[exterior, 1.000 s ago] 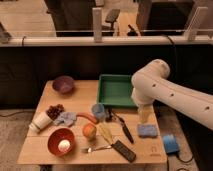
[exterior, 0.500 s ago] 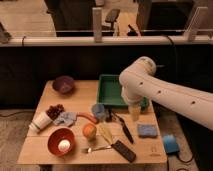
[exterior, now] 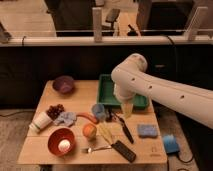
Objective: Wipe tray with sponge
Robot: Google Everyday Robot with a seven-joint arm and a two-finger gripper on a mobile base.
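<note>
Gripper (exterior: 126, 109): held at front rim of green tray (exterior: 106, 90); its grip state cannot be told. Blue sponge (exterior: 147, 131): set apart on worktop (exterior: 82, 95), pickup judged pending.

gripper (exterior: 126, 109) before tray (exterior: 106, 92), sponge (exterior: 147, 131) right of gripper

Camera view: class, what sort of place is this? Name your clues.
Probably a lab or office test space: a wooden table set with bowls, a railing behind it, a white robot arm. The gripper hangs over the front edge of the green tray.
</note>
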